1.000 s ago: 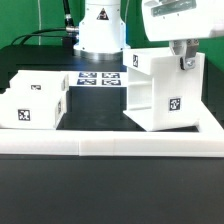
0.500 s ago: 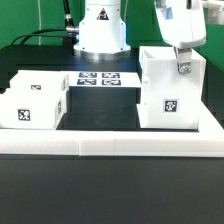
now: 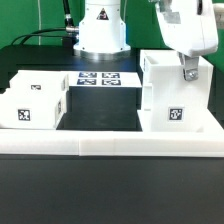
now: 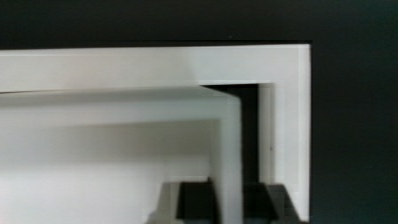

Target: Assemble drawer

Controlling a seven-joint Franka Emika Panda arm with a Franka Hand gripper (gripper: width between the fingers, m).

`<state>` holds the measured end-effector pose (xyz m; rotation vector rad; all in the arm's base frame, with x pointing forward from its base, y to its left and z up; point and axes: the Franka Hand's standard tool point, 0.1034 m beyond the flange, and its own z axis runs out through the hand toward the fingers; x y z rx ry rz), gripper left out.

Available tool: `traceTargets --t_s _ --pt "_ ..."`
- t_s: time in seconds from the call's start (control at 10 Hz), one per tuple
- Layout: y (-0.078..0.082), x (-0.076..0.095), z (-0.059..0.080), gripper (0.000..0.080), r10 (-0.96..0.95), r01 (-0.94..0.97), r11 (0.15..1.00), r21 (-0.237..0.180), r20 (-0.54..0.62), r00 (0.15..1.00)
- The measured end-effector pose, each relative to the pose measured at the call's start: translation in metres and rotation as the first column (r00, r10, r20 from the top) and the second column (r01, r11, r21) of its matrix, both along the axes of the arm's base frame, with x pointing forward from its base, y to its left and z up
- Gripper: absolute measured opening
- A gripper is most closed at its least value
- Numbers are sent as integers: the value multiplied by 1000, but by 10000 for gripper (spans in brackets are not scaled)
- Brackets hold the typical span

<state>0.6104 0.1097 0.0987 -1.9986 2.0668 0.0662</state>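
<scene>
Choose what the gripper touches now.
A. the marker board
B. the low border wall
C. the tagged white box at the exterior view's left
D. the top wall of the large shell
D: the gripper is shut on the upper wall of the shell; the wrist view shows that wall between its jaws.

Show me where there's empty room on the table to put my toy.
The biggest bare patch is the black table in the exterior view's foreground, in front of the border wall. The right is crowded: the fingers grip the shell there.
</scene>
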Motion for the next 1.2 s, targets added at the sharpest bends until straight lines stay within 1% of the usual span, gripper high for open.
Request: traceTargets --t_s 0.2,0.4,0.5,0.7,1.1,1.2 --pt "1 11 1 44 -17 17 1000 8 0 1000" --pt "3 27 1 44 -35 35 999 14 -2 999" --pt "5 33 2 44 -39 39 999 11 6 999" --pt "6 38 4 44 -33 33 999 8 -5 999" --pt "6 37 4 44 -23 23 1000 8 -9 1000" --pt "6 37 3 244 -22 22 1000 8 -9 1000"
